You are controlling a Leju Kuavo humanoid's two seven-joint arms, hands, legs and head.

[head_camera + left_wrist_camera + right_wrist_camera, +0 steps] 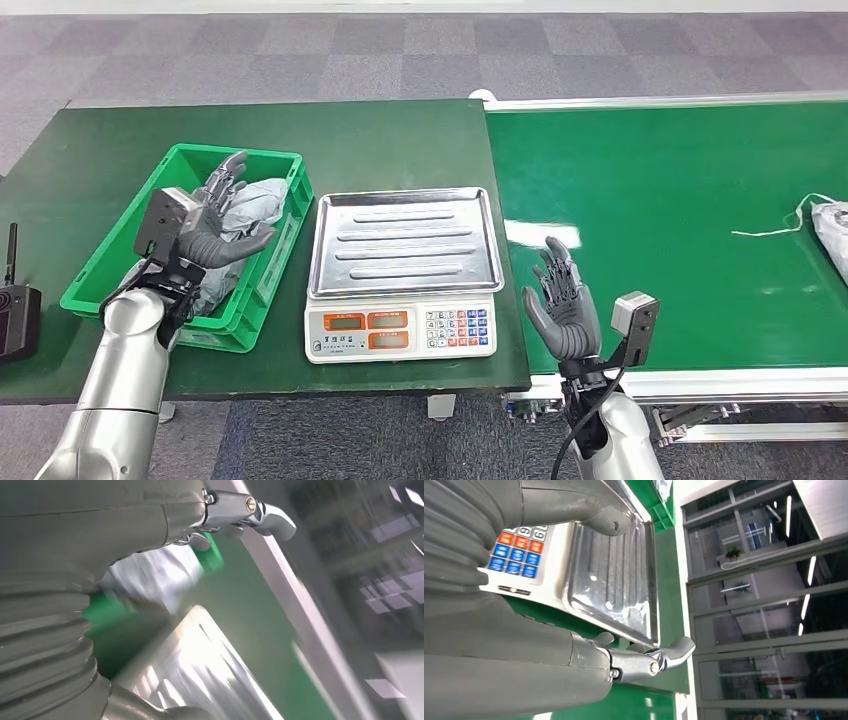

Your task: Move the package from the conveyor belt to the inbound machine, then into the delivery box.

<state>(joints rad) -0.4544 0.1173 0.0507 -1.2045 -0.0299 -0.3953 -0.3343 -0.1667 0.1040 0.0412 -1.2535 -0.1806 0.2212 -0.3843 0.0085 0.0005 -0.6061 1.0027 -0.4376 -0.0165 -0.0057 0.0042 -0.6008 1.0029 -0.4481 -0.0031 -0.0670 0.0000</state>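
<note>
Head view: left robot hand (218, 225) raised over the green delivery box (120, 262) at the left of the dark green counter (90, 150), fingers spread apart, holding nothing. Grey package (255, 203) lying inside that box, just under and beside the fingers; contact cannot be told. Inbound machine (400, 345), a weighing scale with a bare steel tray (402, 240) and a keypad, standing just right of the box. Right robot hand (562, 302) upright at the near edge of the conveyor belt (680, 200), beside the scale, fingers apart and empty. Second grey package (832, 228) with a white string at the belt's far right edge, well apart from both hands. Black handheld device (18, 315) at the counter's left edge.

Left wrist view: blurred. Grey thumb (250, 510) of the left robot hand extended, nothing in its grasp; pale package (160, 580) against green box wall, shiny tray (200, 670) near.

Right wrist view: right robot hand (574, 580) open, thumb (664, 660) and a finger either side of the scale's tray (614, 580); coloured keypad (516, 555) close by.
</note>
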